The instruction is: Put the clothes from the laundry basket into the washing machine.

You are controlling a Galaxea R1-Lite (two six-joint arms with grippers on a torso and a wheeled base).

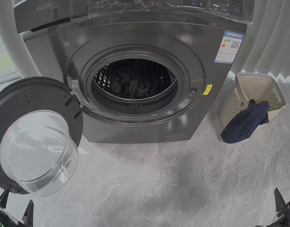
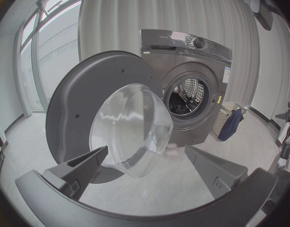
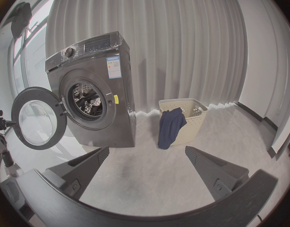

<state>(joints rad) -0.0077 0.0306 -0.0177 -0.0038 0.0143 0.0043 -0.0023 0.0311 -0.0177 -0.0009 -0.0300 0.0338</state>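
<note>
- One washing machine, front-loading, grey, standing on the tiled floor.
- One round door, swung fully open toward the robot's left. Its clear bowl-shaped window faces outward.
- Drum open to view. A heap of dark clothes lies inside on the drum bottom; the number of pieces cannot be told.
- One laundry basket, cream and perforated, on the floor just beside the machine on the robot's right.
- One navy garment is draped over the basket's near rim. Most of it hangs down outside, with the lower end at floor level. The basket's inside cannot be seen well enough to count anything more.
- Left gripper: two fingers, spread wide apart, holding nothing. It is well above the floor, near the open door.
- Right gripper: two fingers, spread wide apart, holding nothing. It is high over bare floor, well apart from basket and garment.
- One pleated curtain behind the machine and basket.
</note>
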